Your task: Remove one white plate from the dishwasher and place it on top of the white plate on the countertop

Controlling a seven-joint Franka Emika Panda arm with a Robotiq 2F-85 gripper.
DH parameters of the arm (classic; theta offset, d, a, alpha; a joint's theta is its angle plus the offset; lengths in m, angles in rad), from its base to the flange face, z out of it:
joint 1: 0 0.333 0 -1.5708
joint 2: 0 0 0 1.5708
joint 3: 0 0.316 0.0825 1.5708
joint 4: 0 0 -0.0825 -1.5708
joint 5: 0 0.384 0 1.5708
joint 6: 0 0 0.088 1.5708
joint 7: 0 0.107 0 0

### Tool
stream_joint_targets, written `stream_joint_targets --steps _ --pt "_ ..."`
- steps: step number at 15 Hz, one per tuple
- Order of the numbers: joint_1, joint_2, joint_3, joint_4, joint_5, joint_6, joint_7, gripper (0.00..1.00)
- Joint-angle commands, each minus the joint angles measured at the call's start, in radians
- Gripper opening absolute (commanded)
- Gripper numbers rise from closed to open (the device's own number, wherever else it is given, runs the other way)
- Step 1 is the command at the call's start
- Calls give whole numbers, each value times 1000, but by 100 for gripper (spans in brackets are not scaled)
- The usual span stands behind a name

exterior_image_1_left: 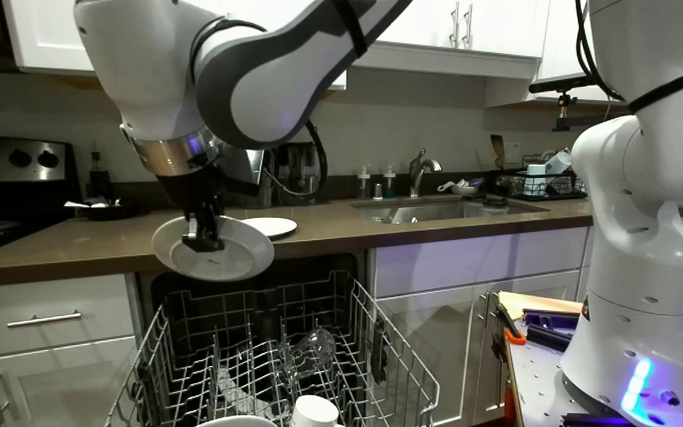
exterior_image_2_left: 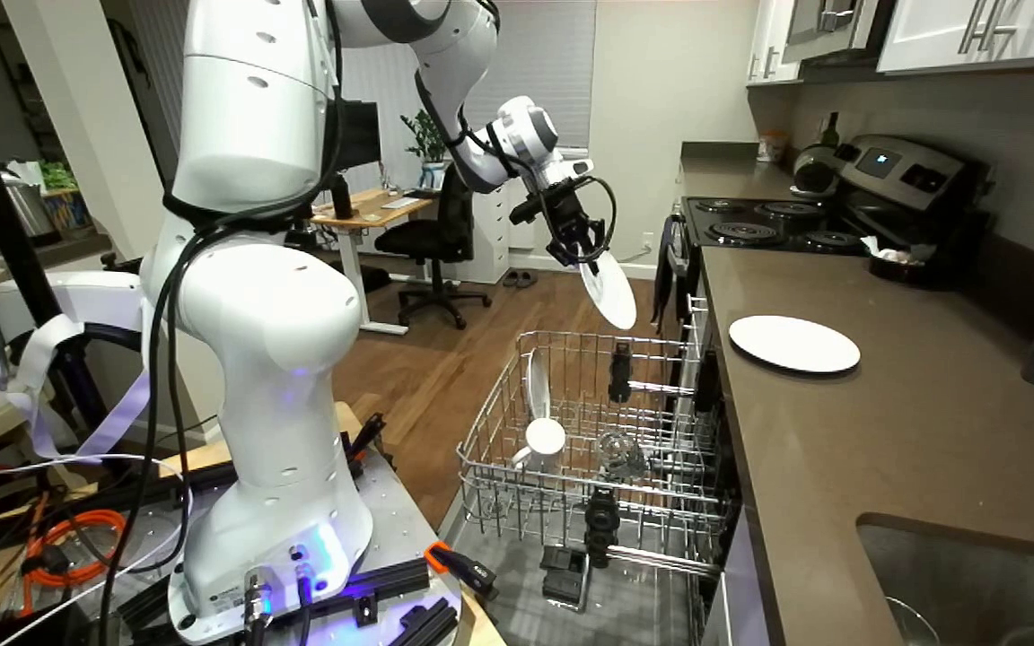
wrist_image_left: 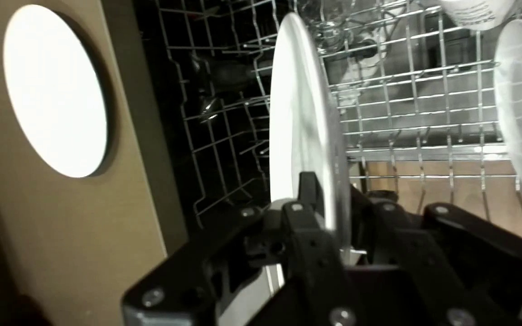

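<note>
Tool (wrist_image_left: 331, 195) gripping white plate (wrist_image_left: 302, 113) by its edge, jaws narrowly parted, plate tilted, held above dishwasher rack (exterior_image_1_left: 398, 335)

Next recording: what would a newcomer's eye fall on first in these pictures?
Probably the tilted white plate, held in the gripper above the dishwasher rack. Next would likely come the flat white plate, bright against the brown countertop it lies on. After those, perhaps the white mug and clear glass, both in the dishwasher rack.

Wood floor (exterior_image_2_left: 445, 381), pale wall (exterior_image_2_left: 670, 99), black chair (exterior_image_2_left: 454, 220) beside a desk (exterior_image_2_left: 379, 214)
</note>
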Motion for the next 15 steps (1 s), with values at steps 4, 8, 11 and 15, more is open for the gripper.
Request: stream_joint_targets --steps 4,8,11,15 --pt "-7 -39 0 9 -283 -188 249 7" --pt "-20 -10 15 48 -389 -315 338 7" --pt "-38 30 19 91 -431 -362 354 7" --pt "-80 113 5 174 -471 -349 345 7"
